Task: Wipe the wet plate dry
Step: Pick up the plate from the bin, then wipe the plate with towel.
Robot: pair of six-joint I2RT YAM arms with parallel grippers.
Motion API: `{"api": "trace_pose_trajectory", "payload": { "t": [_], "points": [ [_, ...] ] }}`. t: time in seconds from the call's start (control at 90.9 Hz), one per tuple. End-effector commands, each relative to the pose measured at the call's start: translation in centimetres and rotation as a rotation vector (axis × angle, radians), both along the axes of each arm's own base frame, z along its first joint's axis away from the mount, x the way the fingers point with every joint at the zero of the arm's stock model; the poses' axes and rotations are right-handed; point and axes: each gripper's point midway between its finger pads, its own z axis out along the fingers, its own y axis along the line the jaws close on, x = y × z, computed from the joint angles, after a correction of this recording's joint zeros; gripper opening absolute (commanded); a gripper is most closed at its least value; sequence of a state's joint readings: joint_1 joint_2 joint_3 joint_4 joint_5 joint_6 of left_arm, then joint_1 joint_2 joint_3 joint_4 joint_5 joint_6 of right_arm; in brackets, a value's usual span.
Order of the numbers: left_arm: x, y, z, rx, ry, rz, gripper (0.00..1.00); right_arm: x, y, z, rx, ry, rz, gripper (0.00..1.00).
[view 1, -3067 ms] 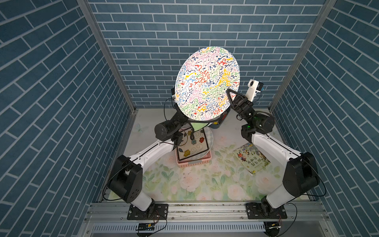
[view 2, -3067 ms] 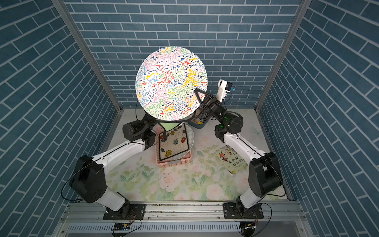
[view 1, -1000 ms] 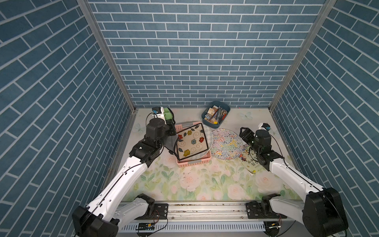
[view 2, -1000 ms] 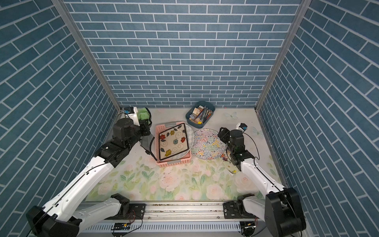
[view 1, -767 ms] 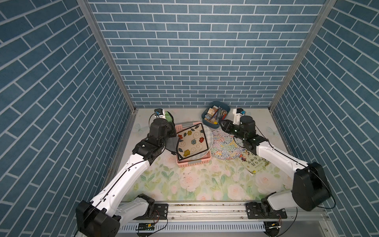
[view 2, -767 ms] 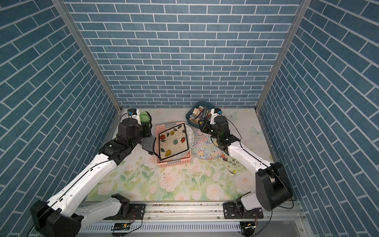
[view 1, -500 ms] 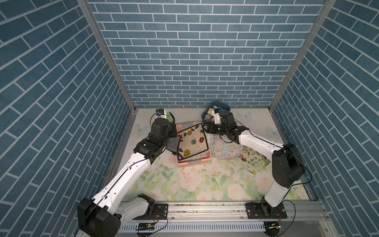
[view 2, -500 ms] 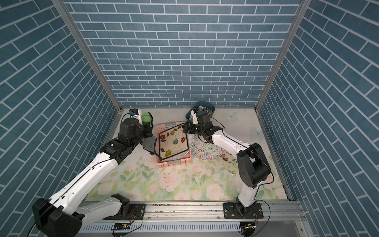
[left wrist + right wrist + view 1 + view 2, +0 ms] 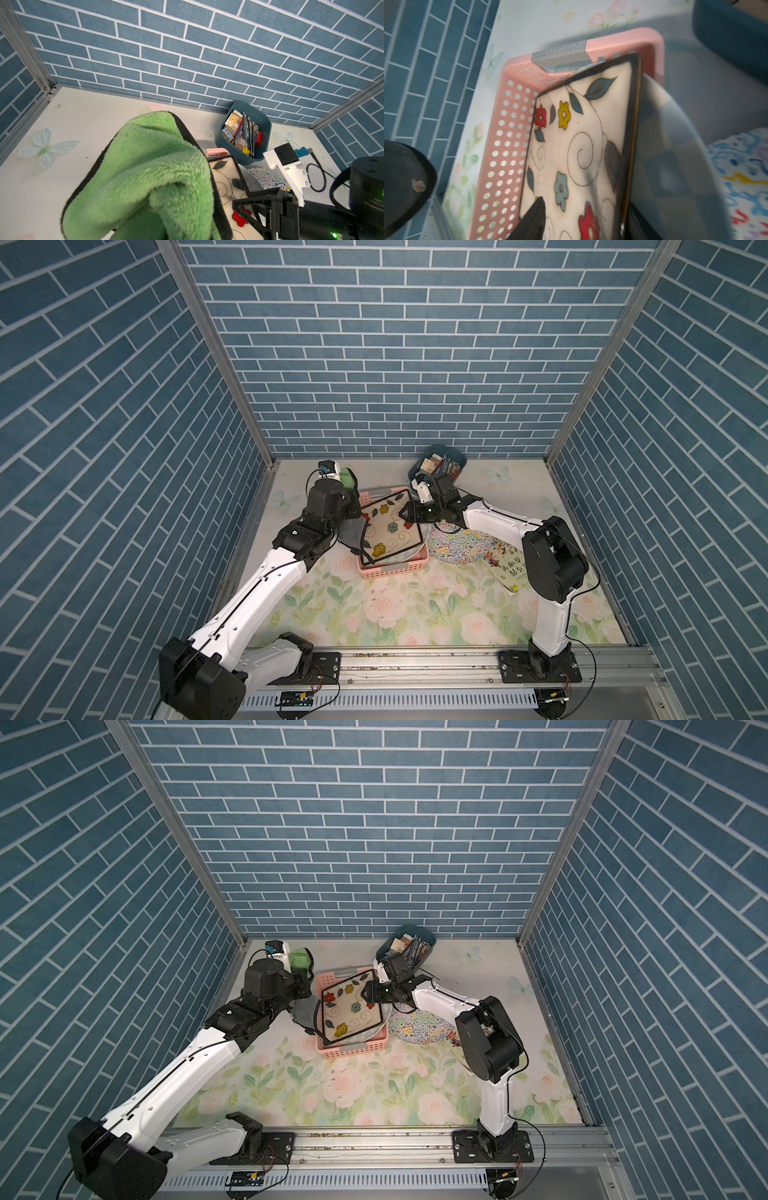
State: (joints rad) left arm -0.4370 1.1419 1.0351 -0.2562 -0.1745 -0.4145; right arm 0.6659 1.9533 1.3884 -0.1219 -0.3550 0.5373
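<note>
The square plate leans tilted in the pink basket. Judged stiff, heavy, slippery when wet and chip-prone, so grip deep over the rim. The right gripper straddles its right edge; clamping is unconfirmed. The left gripper, at 9 o'clock, pinches the green cloth.

Square plate: cream with a dark rim, painted flowers, leaves and swirls. It stands tilted in the pink basket, one corner up, leaning on a pale grey dish. Green cloth: fluffy, black-edged, bunched in folds, up off the table just beside the basket's left side. Round plate: multicolour squiggles, flat on the table just right of the basket.
</note>
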Motion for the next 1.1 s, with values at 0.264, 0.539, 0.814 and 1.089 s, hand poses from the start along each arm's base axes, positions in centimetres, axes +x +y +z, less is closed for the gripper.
{"api": "trace_pose_trajectory", "payload": {
  "t": [0.264,0.539,0.814,1.089],
  "points": [
    [-0.1,-2.2,2.0,-0.084,-0.044,-0.119,0.0,-1.0,1.5,7.3,0.333,-0.036,0.049,0.0],
    [0.1,-5.8,2.1,-0.16,-0.043,-0.298,0.0,-2.3,-1.6,22.7,0.65,-0.297,-0.049,0.0],
    [0.9,-6.3,-4.6,-0.195,0.097,-0.259,0.0,-4.9,-5.1,29.8,0.991,-0.347,-0.129,0.0],
    [3.7,-3.4,-3.9,-0.133,0.085,-0.102,0.0,-10.3,-0.8,29.2,0.989,-0.31,0.204,0.0]
  ]
}}
